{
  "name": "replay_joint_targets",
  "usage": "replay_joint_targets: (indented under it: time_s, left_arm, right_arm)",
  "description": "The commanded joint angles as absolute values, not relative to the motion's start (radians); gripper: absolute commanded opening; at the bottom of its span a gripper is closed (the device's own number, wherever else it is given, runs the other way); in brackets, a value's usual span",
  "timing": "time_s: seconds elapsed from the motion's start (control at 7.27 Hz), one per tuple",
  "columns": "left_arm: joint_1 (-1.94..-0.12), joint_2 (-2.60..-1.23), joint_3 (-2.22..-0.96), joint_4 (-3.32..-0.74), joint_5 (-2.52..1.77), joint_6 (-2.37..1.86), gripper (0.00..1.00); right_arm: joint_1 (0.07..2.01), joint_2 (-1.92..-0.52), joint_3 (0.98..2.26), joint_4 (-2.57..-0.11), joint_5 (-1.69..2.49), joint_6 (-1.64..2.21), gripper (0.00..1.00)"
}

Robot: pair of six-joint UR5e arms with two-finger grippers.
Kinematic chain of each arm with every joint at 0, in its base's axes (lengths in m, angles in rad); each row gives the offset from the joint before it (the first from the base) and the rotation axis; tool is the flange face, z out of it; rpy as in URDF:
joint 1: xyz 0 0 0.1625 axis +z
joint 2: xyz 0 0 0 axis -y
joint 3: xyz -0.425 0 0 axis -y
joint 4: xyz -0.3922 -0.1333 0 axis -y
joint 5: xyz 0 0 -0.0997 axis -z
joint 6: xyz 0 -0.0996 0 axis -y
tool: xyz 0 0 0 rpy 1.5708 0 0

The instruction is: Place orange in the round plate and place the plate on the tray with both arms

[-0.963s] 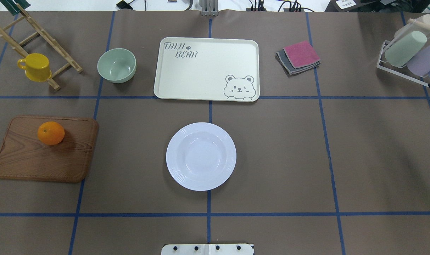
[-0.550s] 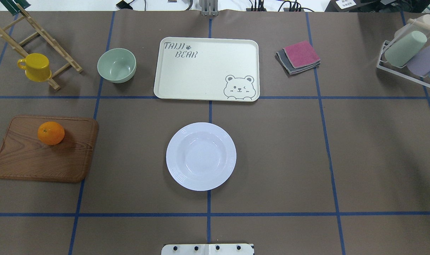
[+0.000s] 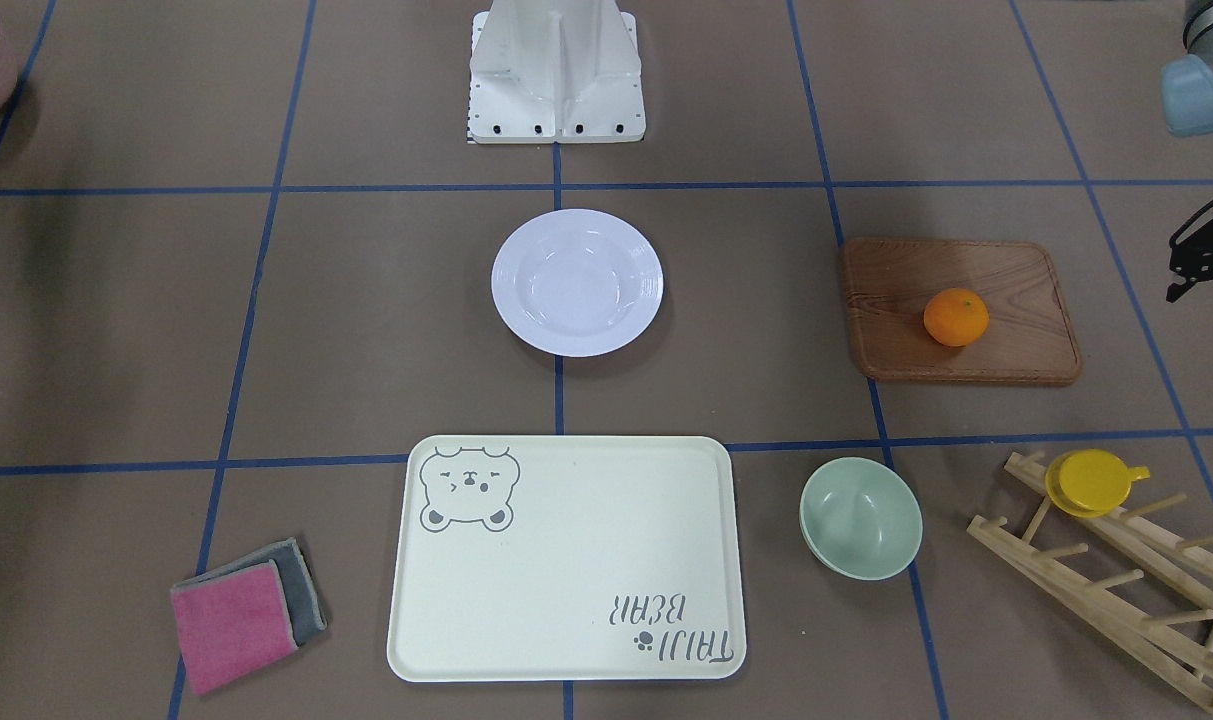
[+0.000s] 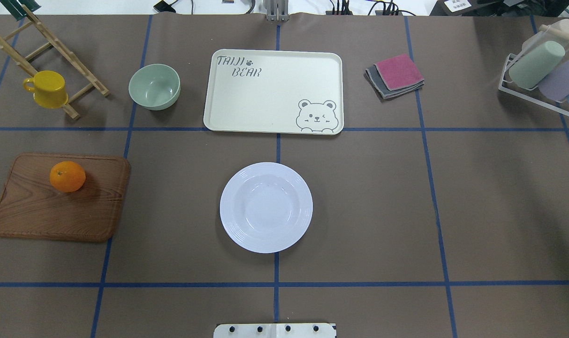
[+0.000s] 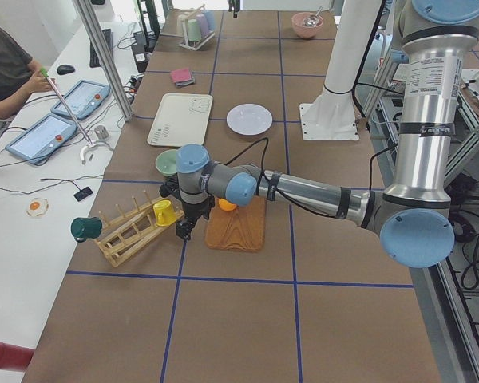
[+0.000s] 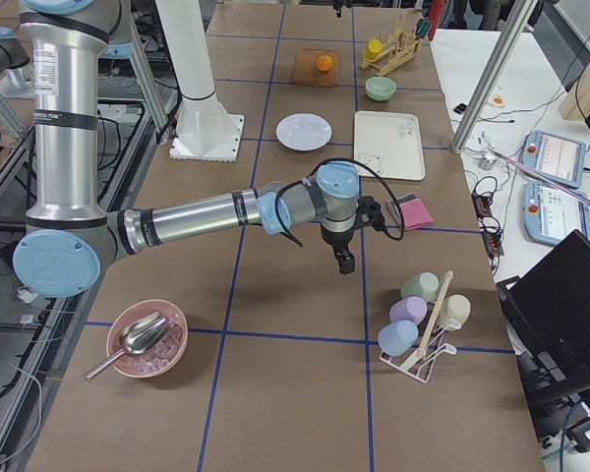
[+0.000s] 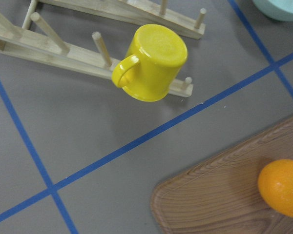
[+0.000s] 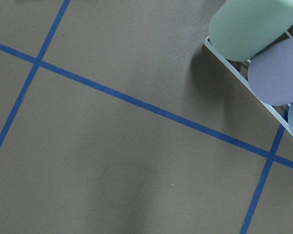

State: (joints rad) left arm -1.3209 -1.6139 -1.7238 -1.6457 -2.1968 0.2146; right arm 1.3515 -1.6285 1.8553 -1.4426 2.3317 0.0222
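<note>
Orange (image 4: 67, 176) sits on the wooden board (image 4: 54, 216), at 9 o'clock from the round plate (image 4: 228, 220). Plate is empty; tray (image 4: 265, 94) at its 12 is bare. Nothing on the table has moved. Only change: right gripper (image 6: 345, 262) slid down the overhead's right edge, nearly out of frame. Left gripper (image 5: 184, 230) hovers off the board's 9 o'clock side. Fingers are open on both. Task looks unstarted; orange pick is next.

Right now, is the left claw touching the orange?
Apart. The front-facing view shows the left claw out past the wooden board edge, with bare board between it and the orange.
</note>
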Motion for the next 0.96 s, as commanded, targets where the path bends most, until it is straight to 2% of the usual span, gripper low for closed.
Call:
replay_joint_targets:
  time_s: [0.0, 0.28, 0.55, 0.83]
  left_arm:
    - [-1.319, -1.625, -1.736, -1.548, -2.180, 0.270, 0.99]
    - [-1.313, -1.634, -1.738, -1.563, -2.197, 0.212, 0.99]
    - [-1.250, -1.699, -1.733, -1.572, -2.221, 0.086, 0.99]
    - [-1.122, -1.706, -1.738, -1.632, -2.266, -0.041, 0.99]
  right_arm:
    - [1.348, -1.628, 1.852, -1.442, 2.338, 0.020, 1.00]
    - [1.254, -1.606, 1.850, -1.439, 2.329, 0.018, 1.00]
    - [1.230, -1.595, 1.855, -1.439, 2.330, 0.031, 1.00]
    - [1.204, -1.598, 1.853, -1.440, 2.327, 0.034, 1.00]
